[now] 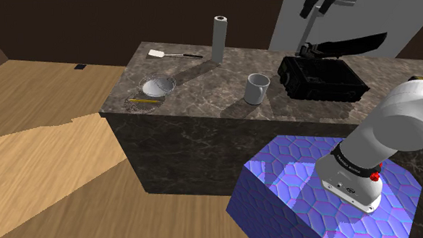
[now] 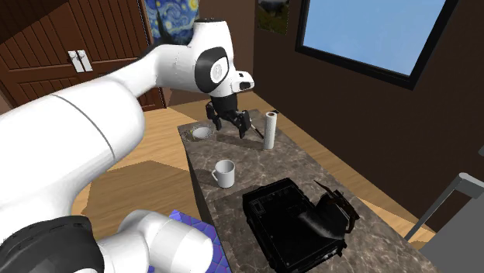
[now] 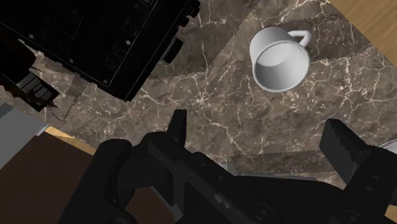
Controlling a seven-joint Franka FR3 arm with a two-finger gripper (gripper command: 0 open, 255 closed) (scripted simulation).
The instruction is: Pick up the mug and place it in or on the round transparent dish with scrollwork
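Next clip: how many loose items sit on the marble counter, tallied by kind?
Mug: 1
Round dish: 1
Spatula: 1
Upright roll: 1
Black appliance: 1
Yellow stick: 1
Total: 6

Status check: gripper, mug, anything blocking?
Gripper open, empty, above the counter. Mug upright on it, not grasped. Dish stands apart near the counter's corner. Black machine beside mug, not touching.

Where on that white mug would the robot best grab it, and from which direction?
The mug stands upright, mouth open upward, so probably pinch its rim from straight above, on the side away from the handle.
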